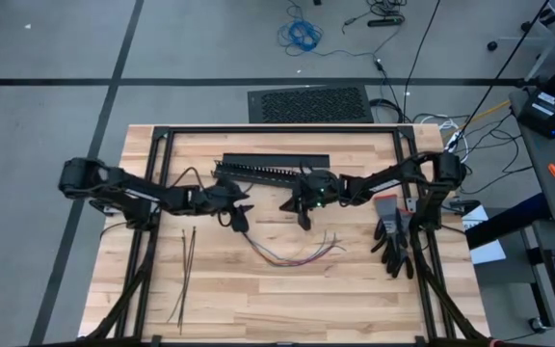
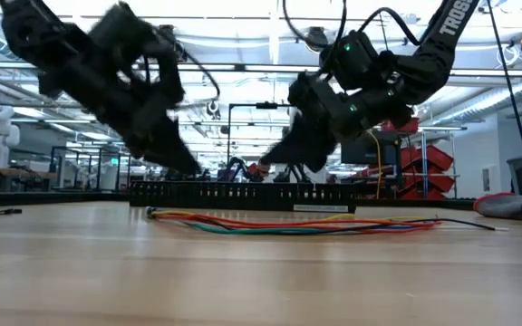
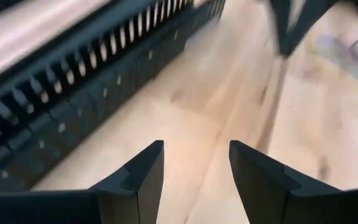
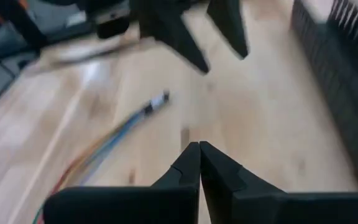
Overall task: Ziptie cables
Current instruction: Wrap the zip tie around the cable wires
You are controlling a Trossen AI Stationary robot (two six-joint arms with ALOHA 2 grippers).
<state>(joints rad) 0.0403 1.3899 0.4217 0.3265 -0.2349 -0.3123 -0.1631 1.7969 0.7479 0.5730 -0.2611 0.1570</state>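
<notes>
The cables [image 1: 297, 253], a loose bundle of thin coloured wires, lie flat on the wooden table [image 1: 355, 299] near its middle; they also show in the low view [image 2: 297, 223] and the right wrist view [image 4: 101, 149]. The zipties [image 1: 185, 275], thin dark strips, lie on the table toward its left front. My left gripper [image 3: 194, 152] hovers open above bare wood, just behind the cables' left end. My right gripper [image 4: 199, 148] is shut on nothing and hangs above the table behind the cables [image 1: 303, 212]. The two grippers face each other.
A long black slotted duct [image 1: 270, 170] [image 2: 243, 195] lies along the table's far side, just behind both grippers. Dark gloves [image 1: 393, 243] lie at the right. Bare wood lies in front of the cables.
</notes>
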